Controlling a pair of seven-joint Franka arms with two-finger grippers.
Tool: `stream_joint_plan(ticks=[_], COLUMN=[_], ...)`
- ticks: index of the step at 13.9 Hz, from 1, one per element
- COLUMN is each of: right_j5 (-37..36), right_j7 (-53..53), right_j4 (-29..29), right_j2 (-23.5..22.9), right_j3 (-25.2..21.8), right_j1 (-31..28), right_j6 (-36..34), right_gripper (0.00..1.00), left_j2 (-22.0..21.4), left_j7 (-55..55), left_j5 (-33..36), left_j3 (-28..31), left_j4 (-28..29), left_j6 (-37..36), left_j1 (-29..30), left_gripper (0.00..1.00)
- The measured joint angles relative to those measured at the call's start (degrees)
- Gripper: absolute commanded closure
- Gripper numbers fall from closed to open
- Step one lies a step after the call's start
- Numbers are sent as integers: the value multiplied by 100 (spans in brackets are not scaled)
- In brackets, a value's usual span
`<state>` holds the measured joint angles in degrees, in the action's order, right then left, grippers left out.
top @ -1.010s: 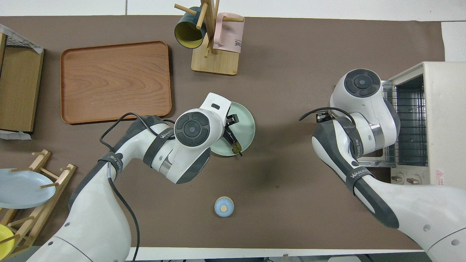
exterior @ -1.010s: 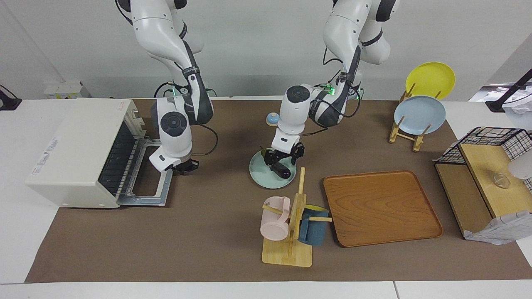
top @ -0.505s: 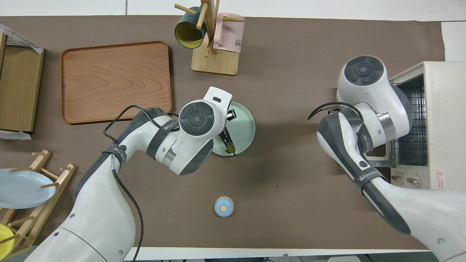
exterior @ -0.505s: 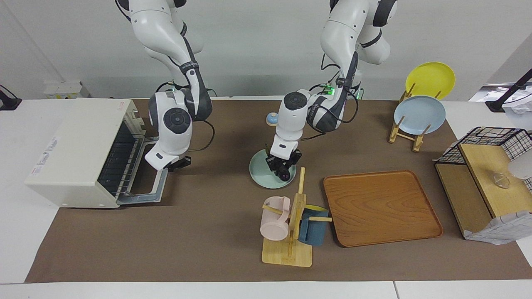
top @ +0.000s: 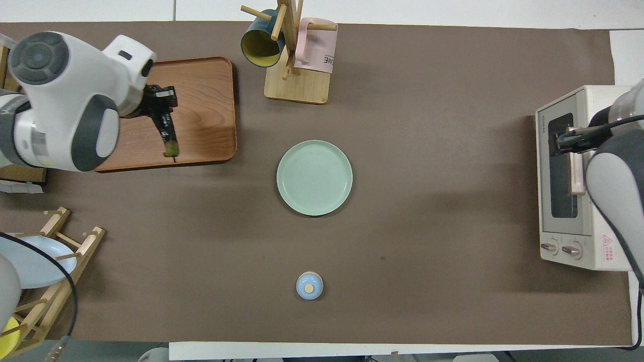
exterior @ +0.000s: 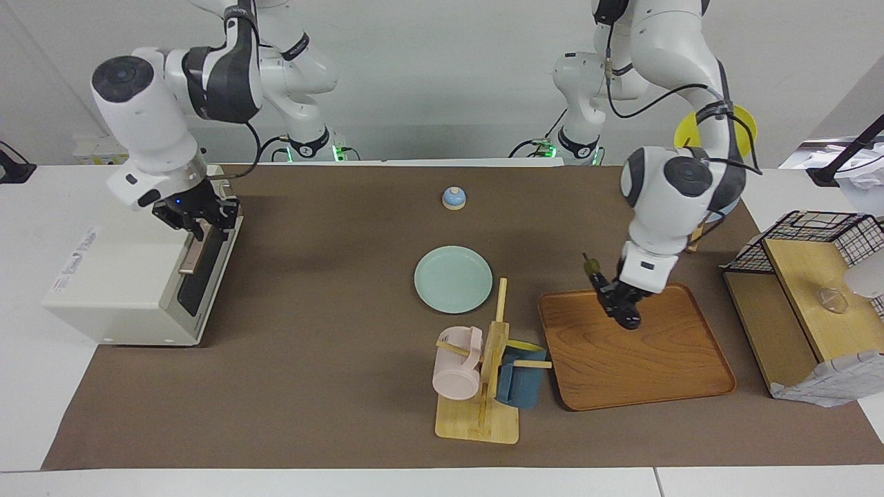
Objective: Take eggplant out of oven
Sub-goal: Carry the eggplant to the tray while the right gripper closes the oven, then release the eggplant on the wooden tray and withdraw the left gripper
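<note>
The small blue knob [exterior: 454, 198] sits nearest the robots. The green plate [exterior: 453, 279] lies bare at mid-table. At the right arm's end stands the oven [exterior: 131, 276], door shut; the right gripper [exterior: 195, 215] is at the door's handle [exterior: 195, 251], its fingers partly open, though I cannot tell whether they are moving. The left gripper [exterior: 625, 307] clamps the eggplant [exterior: 602, 290] and holds it above the wooden tray [exterior: 635, 348], stem end toward the robots. Farthest out stands the mug rack [exterior: 483, 386].
</note>
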<state>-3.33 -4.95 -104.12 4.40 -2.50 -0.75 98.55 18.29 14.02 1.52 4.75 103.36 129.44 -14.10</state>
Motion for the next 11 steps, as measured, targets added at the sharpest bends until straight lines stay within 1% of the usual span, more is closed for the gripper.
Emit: stream_joint_plan(ticks=[1,2,3,4,5,6,7,8,9,11], right_j5=[132,204,210,211,212,213,213,213,213,213], right_j7=[0,0,0,5,5,5,1,-4,-4,-4], right_j4=[383,751,976,1064,1063,1038,991,967,967,974], right_j2=[103,158,169,157,127,76,26,-18,-43,-38], right_j3=[-12,-31,-44,-60,-86,-107,-122,-129,-116,-80], right_j1=[-31,-44,-45,-53,-88,-140,-193,-216,-214,-198], right_j6=[-590,-1074,-1298,-1357,-1364,-1366,-1366,-1366,-1366,-1366], right_gripper=[0,0,0,0,0,0,0,0,0,0], left_j2=[259,520,694,781,779,704,516,191,-238,-1243], left_j7=[-239,-317,-344,-360,-361,-361,-361,-362,-367,-399], left_j5=[0,0,2,2,3,3,3,3,3,3], left_j3=[-6,-18,-45,-64,-79,-77,-62,-48,-41,-28], left_j4=[-48,-127,-207,-271,-306,-368,-458,-555,-626,-737], left_j6=[252,419,482,491,445,228,-231,-815,-1407,-2668], left_j1=[121,134,122,101,91,98,132,204,282,464], left_gripper=[98,72,3,0,0,0,0,0,0,0])
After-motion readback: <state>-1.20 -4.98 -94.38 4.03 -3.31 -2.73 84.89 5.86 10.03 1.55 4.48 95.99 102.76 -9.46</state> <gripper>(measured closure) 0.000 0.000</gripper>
